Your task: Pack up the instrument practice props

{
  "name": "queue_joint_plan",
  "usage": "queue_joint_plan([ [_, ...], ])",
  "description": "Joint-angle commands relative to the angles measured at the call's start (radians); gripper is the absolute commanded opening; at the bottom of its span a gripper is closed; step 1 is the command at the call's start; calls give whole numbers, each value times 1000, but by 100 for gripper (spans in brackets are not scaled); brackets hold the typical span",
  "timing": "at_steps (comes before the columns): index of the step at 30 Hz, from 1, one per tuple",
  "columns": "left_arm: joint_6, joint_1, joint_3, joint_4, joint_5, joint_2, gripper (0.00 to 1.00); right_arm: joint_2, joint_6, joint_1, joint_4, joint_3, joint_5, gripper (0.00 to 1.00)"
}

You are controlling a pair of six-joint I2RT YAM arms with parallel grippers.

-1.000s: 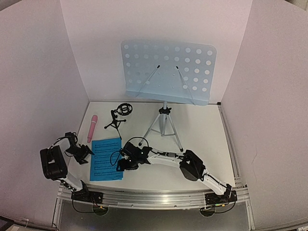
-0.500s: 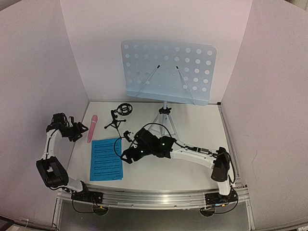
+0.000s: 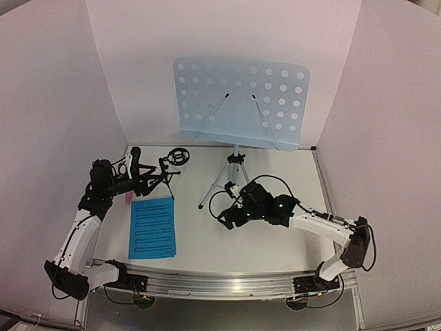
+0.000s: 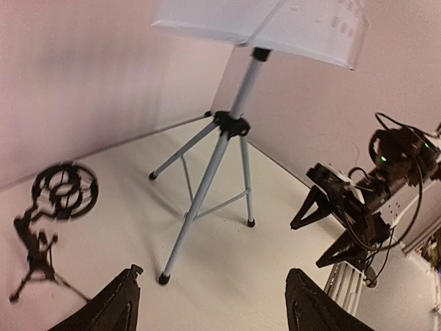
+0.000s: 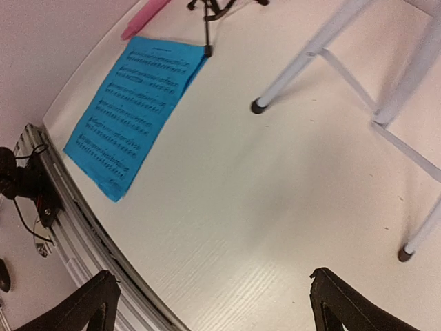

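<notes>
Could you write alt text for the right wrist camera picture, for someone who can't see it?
Blue sheet-music pages lie flat on a white table, seen from above at the upper left, beyond the dark fingertips of the open, empty right end effector. Silver music stand legs cross the right side; a pink microphone tip and a black mic stand foot show at the top.

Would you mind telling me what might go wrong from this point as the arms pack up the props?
1. The open left gripper hovers close to the small black mic stand; a slight misjudgement might tip it over.
2. The open right gripper is low near a leg of the music stand; a nudge there could topple the tall, top-heavy stand.
</notes>
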Motion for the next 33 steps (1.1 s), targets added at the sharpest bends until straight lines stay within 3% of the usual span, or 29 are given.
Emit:
queue_joint_plan([
  [1,73,-154,25,302,-59,147,73,-126,5,-68,5,-89,20,96],
  [4,78,-274,31,449,-123,230,73,-157,15,-133,5,-116,-5,96],
  [11,67,-419,16,768,-239,390,74,-213,41,-253,21,-168,-6,96],
  [19,-11,-470,107,968,-369,596,76,-196,65,-412,70,-162,-147,96],
  [26,-75,-499,210,1107,-494,753,77,-168,44,-473,117,-159,-214,96],
  [33,-127,-515,343,1123,-589,867,80,-133,31,-519,169,-163,-283,96],
])
